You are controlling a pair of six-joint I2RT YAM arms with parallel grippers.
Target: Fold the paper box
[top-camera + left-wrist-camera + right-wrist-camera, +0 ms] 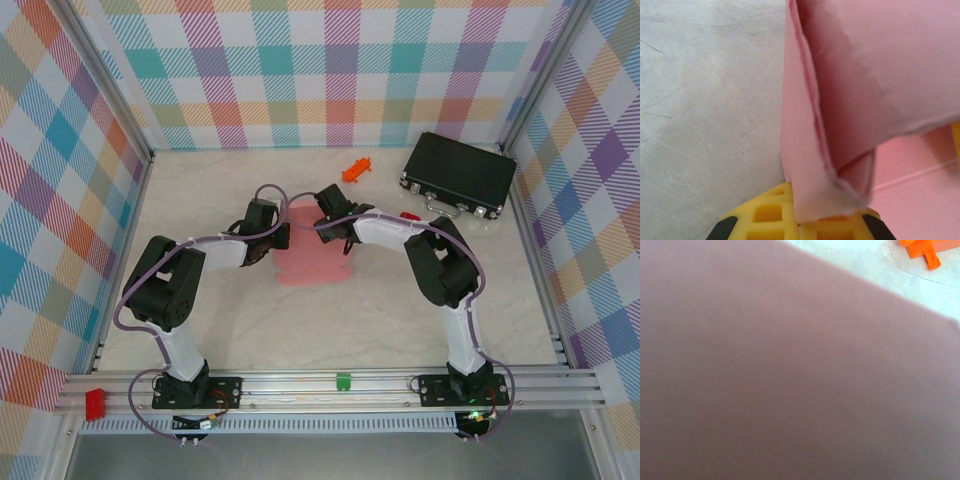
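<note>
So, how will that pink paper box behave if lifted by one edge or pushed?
Probably floppy: the paper box is thin sheet, and its raised flap curves where the left pincer pinches it. Likely very light, so a push would probably slide it across the smooth table rather than tip it.

Checked-wall enclosure with a marble-look table.
Pastel plaid panels (330,70) on the back and both sides; pale tabletop (300,330) with fine grey veins; aluminium corner posts (112,95); aluminium rail (340,385) along the near edge; soft, even light.
</note>
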